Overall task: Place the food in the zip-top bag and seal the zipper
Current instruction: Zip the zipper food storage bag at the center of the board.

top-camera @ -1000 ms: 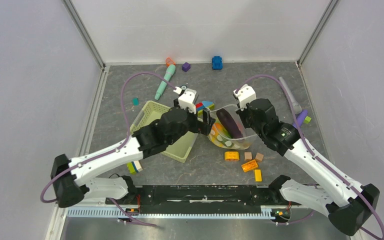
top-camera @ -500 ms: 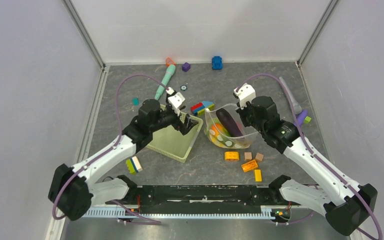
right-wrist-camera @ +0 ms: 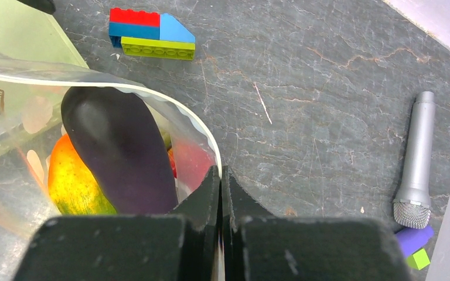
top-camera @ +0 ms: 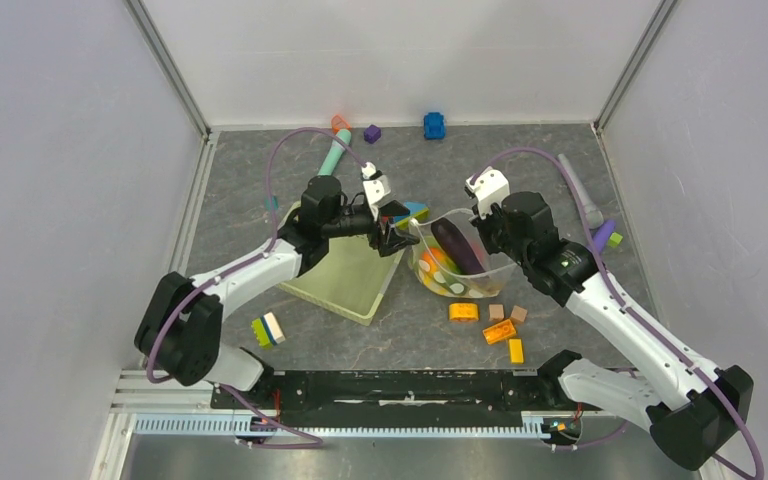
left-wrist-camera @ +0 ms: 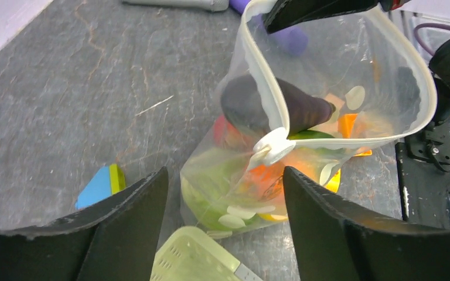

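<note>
From above, the left hand (top-camera: 398,232) hangs over the far corner of the pale green lattice basket (top-camera: 345,285). Its fingers are spread and point at the clear zip-top bag printed with white dots (top-camera: 460,282). The bag stands on the dark grey table (top-camera: 560,180) just right of the basket, its mouth gaping. The right hand (top-camera: 482,222) is at the bag's far rim. A dark purple eggplant (top-camera: 457,245) lies inside. Orange, yellow and tan building blocks (top-camera: 500,332) sit near the bag on its near side, and a teal marker-like stick (top-camera: 332,160) lies well apart, toward the far wall.

In the left wrist view, the two black fingers (left-wrist-camera: 129,228) stand wide apart with nothing between them. The bag is just ahead. The whitish zipper (left-wrist-camera: 269,88) curls unsealed around the mouth and carries a small white tab. A pale green cabbage (left-wrist-camera: 211,187) fills the bag's lower part under the eggplant. A black finger of the right hand pinches the rim at the top.

In the right wrist view, the fingers (right-wrist-camera: 199,199) are pressed together, pinching the bag's rim. Beside the eggplant lie an orange-green mango (right-wrist-camera: 73,181) and a red tomato (right-wrist-camera: 190,163). A red, blue and lime block stack (right-wrist-camera: 152,33) and a silver toy microphone (right-wrist-camera: 416,158) rest on the table beyond.
</note>
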`<state>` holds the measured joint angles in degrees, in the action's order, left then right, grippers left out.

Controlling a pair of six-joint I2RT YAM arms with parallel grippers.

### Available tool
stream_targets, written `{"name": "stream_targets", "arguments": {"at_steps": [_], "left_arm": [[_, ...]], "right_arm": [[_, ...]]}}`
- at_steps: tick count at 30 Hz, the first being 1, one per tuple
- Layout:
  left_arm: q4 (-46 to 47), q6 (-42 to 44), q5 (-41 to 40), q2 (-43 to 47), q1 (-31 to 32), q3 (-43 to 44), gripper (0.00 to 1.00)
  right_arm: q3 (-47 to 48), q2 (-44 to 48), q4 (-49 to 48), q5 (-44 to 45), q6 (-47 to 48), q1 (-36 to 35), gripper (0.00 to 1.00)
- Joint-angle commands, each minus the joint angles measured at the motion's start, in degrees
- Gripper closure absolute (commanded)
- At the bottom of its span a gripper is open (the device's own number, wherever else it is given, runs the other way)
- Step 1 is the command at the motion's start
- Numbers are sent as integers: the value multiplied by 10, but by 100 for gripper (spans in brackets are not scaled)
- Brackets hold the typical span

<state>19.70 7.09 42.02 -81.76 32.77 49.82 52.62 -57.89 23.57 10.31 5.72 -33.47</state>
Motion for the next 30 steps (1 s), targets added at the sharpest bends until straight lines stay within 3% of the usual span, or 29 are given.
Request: {"name": "stream_targets", "arguments": {"at_steps": [1, 5, 11, 13, 18, 26, 30], "left_arm": [[44, 2, 68, -22, -4, 33, 30], [73, 6, 103, -25, -5, 24, 39], [97, -1, 132, -36, -5, 25, 45], [93, 3, 134, -39, -5, 26, 56], [108, -2, 140, -32, -5, 17, 98], [147, -55, 134, -2, -4, -11, 98], [154, -99, 110, 18, -3, -25, 98]], "right_arm": [[-2, 1, -18, -6, 7, 3, 100], [-3, 0, -19, -6, 10, 2, 100], [-2, -7, -21, -8, 10, 3, 100], [-3, -6, -22, -8, 10, 3, 100], [-7, -4, -28, -7, 14, 5, 100], [-1, -10, -45, -13, 18, 29, 98], [8, -15, -52, -38, 32, 46, 89]]}}
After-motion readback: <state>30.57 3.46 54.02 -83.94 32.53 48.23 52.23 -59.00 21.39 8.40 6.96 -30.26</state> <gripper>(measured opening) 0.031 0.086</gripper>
